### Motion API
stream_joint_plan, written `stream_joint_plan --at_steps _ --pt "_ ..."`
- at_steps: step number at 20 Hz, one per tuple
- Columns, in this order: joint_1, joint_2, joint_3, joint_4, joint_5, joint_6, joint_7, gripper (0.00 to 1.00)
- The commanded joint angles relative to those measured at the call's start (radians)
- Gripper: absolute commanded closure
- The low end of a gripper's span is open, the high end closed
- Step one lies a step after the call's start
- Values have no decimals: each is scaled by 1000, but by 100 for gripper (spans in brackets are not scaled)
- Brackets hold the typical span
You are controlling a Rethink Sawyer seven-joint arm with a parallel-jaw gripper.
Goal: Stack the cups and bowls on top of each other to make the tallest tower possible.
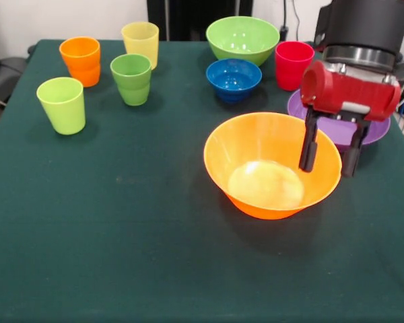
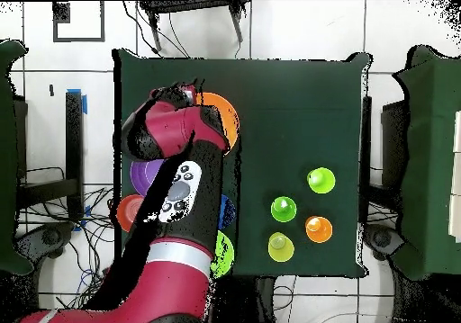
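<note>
The very large orange bowl (image 1: 269, 168) sits upright on the green table (image 1: 121, 235). My gripper (image 1: 330, 156) is open at the bowl's right rim, with both fingers above it. The purple bowl (image 1: 377, 131) lies just behind, mostly hidden by the gripper. The blue bowl (image 1: 233, 77), light green bowl (image 1: 242, 37) and red-pink cup (image 1: 293, 64) stand at the back. The orange (image 1: 81, 60), pale yellow (image 1: 141, 42), green (image 1: 132, 79) and lime green (image 1: 62, 104) cups stand apart at the left. A red-orange bowl shows in the overhead view.
In the overhead view my arm (image 2: 176, 184) covers most of the orange bowl (image 2: 227, 117) and purple bowl (image 2: 142, 174). The four cups (image 2: 284, 209) cluster on the other side. Cables lie past the table's edge.
</note>
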Motion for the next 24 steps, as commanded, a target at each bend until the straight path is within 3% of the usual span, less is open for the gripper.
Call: stream_joint_plan --at_steps 1,10,14,18,20,24 --pt "18 77 46 -32 54 52 161 0" --pt "105 108 -45 6 126 27 210 0" --pt "139 122 -101 9 147 92 201 0" --pt "119 109 -66 37 152 118 157 0" --pt "155 141 -127 19 162 103 184 0" --pt "260 254 -325 -14 213 77 274 0"
